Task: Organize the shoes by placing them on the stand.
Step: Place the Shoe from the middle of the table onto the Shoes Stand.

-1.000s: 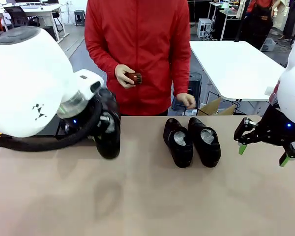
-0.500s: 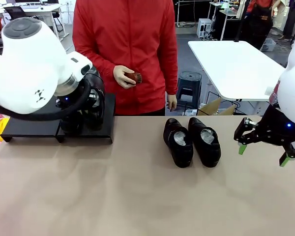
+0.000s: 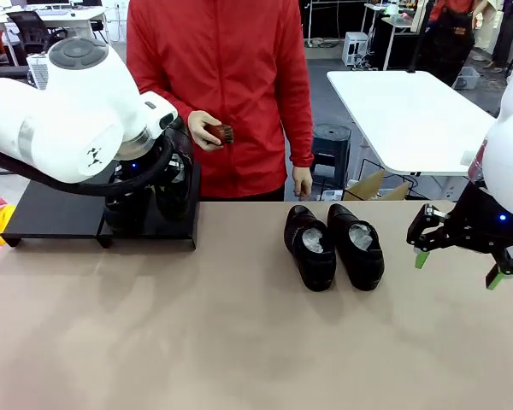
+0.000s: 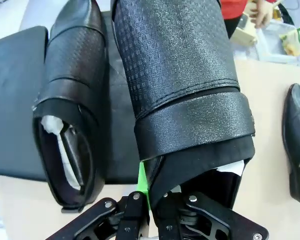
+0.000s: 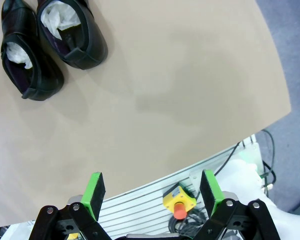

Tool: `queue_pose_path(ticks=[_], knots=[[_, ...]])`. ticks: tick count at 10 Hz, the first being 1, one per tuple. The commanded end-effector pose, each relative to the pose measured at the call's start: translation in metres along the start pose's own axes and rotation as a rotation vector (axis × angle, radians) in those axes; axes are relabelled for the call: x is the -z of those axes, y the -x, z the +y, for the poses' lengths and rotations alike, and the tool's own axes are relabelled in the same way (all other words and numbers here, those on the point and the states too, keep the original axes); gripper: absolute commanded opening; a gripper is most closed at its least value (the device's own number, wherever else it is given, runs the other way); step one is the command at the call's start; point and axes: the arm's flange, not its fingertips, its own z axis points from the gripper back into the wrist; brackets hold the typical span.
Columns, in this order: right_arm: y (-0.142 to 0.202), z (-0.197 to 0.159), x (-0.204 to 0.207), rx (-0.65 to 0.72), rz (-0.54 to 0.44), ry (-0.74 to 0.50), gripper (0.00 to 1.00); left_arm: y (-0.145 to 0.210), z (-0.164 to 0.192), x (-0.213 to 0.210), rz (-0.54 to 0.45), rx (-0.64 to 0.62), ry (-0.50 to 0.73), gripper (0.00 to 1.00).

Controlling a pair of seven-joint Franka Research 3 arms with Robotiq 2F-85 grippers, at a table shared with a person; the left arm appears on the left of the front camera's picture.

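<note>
My left gripper (image 4: 152,189) is shut on the heel rim of a black shoe (image 4: 182,75), with a green pad against the outside of the rim. It holds this shoe over the right section of the black stand (image 4: 15,100), toe pointing away. A second shoe (image 4: 70,105), stuffed with white paper, lies on the stand beside it. From the front, my left arm covers most of the held shoe (image 3: 173,198) on the stand (image 3: 51,213). Two more shoes (image 3: 309,248) (image 3: 357,246) lie side by side mid-table. My right gripper (image 3: 457,266) (image 5: 152,192) hangs open at the right, apart from them.
A person in a red top stands behind the table and holds a small brown brush (image 3: 222,132) in one hand. The other hand (image 3: 301,181) hangs by the table's far edge. A cardboard box (image 3: 372,186) and a white table (image 3: 410,120) are beyond.
My left arm has carried the shoe from above the table's left part back onto the stand's right section. The person has stepped to the left. My right arm has stayed still.
</note>
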Motion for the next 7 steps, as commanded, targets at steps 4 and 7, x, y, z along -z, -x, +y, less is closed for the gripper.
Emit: queue_pose_path(ticks=[4,7], knots=[[-0.001,0.001,-0.002,-0.014,0.002,-0.003,1.00,-0.013,-0.002,0.020,0.017,-0.013,-0.049,0.00],[-0.001,0.001,-0.002,-0.014,0.002,-0.003,1.00,-0.011,-0.003,0.027,0.033,-0.010,-0.052,0.00]])
